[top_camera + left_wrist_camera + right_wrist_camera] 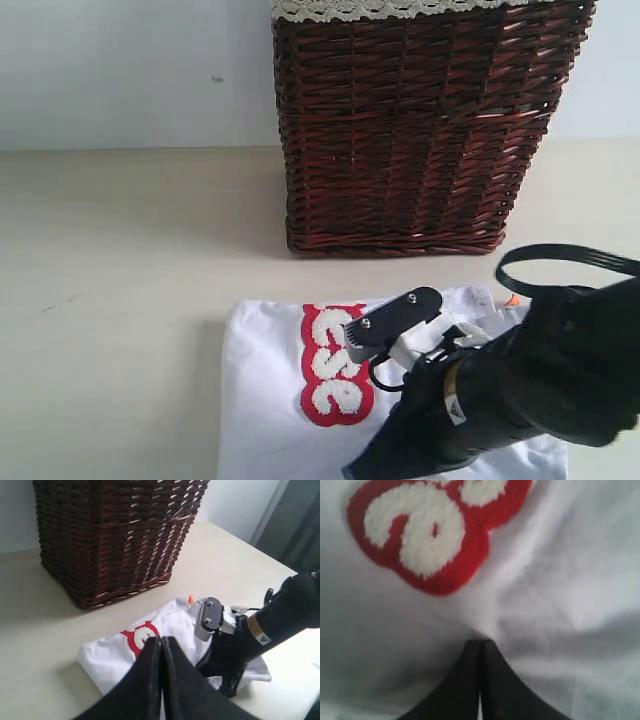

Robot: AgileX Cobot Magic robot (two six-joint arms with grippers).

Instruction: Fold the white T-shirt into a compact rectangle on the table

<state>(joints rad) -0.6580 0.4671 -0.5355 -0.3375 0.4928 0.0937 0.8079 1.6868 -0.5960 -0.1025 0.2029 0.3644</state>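
Observation:
The white T-shirt (265,400) lies folded down to a rough rectangle on the table (120,260), in front of the basket. Its fuzzy white lettering outlined in red (330,365) faces up. My right arm (520,390) reaches down over the shirt's right half. In the right wrist view the right gripper (480,642) is shut, its tips on the shirt (560,580) just below the lettering (425,535), where creases gather. My left gripper (161,641) is shut and holds nothing; it is held high, away from the shirt (110,655).
A tall dark red-brown wicker basket (420,130) with white lace trim (380,10) stands just behind the shirt. A small orange tag (512,298) shows at the shirt's far right corner. A pale wall runs behind the table. Bare table (40,630) lies left of the shirt.

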